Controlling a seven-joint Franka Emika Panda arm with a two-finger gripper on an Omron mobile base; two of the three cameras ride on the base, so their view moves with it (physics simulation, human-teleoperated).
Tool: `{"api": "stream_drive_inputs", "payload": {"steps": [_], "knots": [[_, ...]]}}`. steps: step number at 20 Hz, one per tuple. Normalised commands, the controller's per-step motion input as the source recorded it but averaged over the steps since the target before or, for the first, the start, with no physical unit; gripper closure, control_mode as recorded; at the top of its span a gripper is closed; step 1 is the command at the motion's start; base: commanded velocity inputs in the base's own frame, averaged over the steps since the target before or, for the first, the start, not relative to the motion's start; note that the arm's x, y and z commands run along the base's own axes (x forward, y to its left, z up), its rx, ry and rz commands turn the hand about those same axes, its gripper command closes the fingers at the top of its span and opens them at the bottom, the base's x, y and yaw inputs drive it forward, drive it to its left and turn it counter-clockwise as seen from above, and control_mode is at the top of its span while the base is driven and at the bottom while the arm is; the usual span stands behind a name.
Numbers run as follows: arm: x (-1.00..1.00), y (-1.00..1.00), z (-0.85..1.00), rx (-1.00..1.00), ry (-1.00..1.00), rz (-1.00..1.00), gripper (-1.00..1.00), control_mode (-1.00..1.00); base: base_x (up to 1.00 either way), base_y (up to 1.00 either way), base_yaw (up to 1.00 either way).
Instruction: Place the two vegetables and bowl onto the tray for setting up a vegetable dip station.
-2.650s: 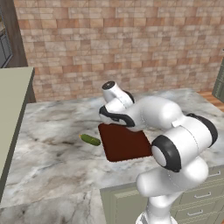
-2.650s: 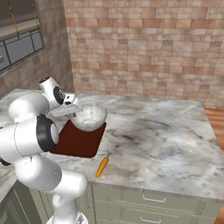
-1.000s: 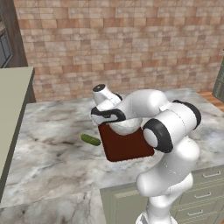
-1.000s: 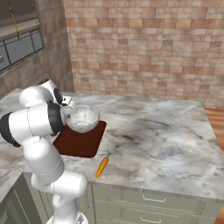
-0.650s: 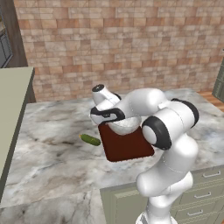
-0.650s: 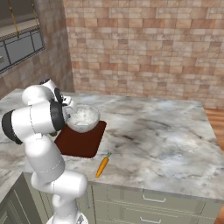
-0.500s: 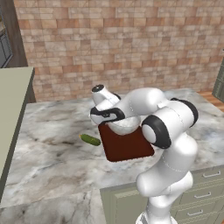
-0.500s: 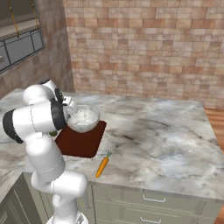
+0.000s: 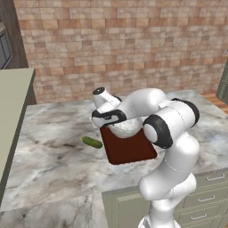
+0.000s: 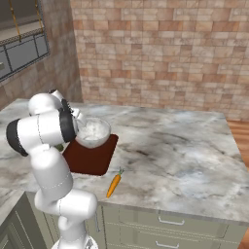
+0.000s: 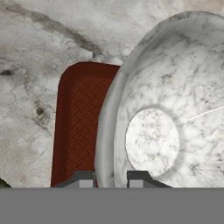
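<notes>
Cucumber [image 9: 91, 142], small and dark green, lies on the marble desk [image 9: 49, 156] at about 9 o'clock from the tray [image 9: 131, 149], just beside the middle of the tray's left edge and apart from it. Next, left to right in the left base view, comes the dark reddish-brown tray, flat on the desk. Over its far end, at 12 o'clock, sits the white, grey-veined bowl [image 9: 126, 128]; whether it rests on the tray or hangs just above it cannot be told. The pincer [image 11: 111, 178] is pressed together on the bowl's near-left rim, one fingertip [image 11: 84, 179] outside the wall and the other inside, as the hand view shows. In the same view the tray's ribbed floor lies at 9 o'clock of the bowl. In the right base view the carrot [image 10: 114, 185], orange with a green tip, lies on the desk at about 4 o'clock from the tray, near the desk's front edge and apart from the tray.
</notes>
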Motion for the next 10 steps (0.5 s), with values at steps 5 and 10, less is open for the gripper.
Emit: {"api": "stream_drive_inputs", "payload": {"steps": [5, 10], "knots": [[0.06, 0.02, -0.08, 0.00, 0.00, -0.01, 1.00, -1.00, 0.00, 0.00, 0.00], [0.06, 0.02, -0.08, 0.00, 0.01, -0.01, 1.00, -1.00, 0.00, 0.00, 0.00]]}}
